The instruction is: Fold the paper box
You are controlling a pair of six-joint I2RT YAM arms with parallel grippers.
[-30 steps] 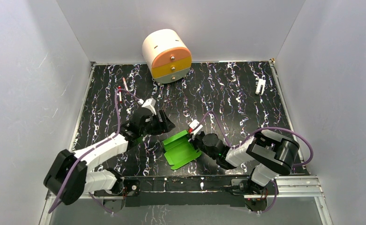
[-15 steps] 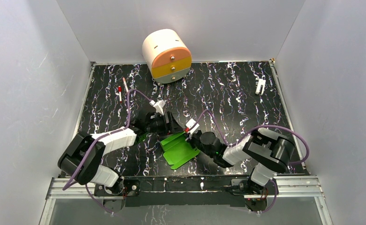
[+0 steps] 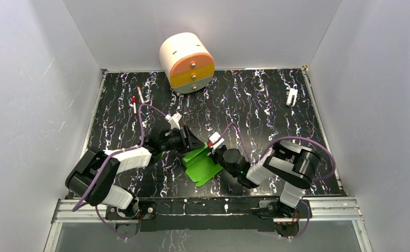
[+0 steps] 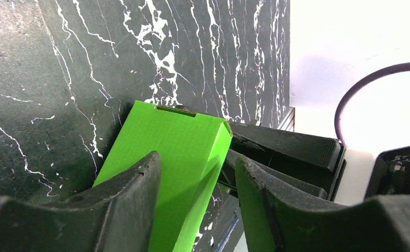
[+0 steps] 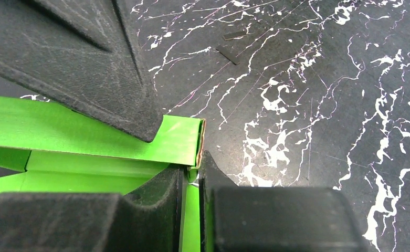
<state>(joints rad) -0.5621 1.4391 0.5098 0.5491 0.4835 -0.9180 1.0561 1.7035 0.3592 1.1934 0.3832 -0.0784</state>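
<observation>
Bench (image 3: pixel 276 105): black slab with white marble veining, white walls on three sides.

Left arm (image 3: pixel 121 160) and right arm (image 3: pixel 292 165): both lean inward and meet at a spot well nearer the arm bases than the drawer unit, almost straight below it in the top view.

Drawer unit (image 3: pixel 187 62): cream cylinder with orange, yellow and pale drawer fronts, tilted, at the far edge of the bench. Taken as the landmark.

Bright green thin-card paper box (image 3: pixel 202 167): lies on the bench well toward the arms from the drawer unit, slightly to its right. It is partly folded, with one long panel raised and the rest lying flat.

Left hand (image 4: pixel 197 160): its fingers are partly spread and straddle the raised panel. One finger lies against the panel's outer face. Not clamped.

Right hand (image 5: pixel 192 168): its fingers are nearly together and pinch the end edge of the paper box's (image 5: pixel 61 131) folded panel.

White forked plastic piece (image 3: pixel 292 96): well right of the drawer unit, a little nearer the arms.

Two thin sticks, one red-marked (image 3: pixel 134 103), one pale (image 3: pixel 140 94): left of the drawer unit, nearer the arms.
</observation>
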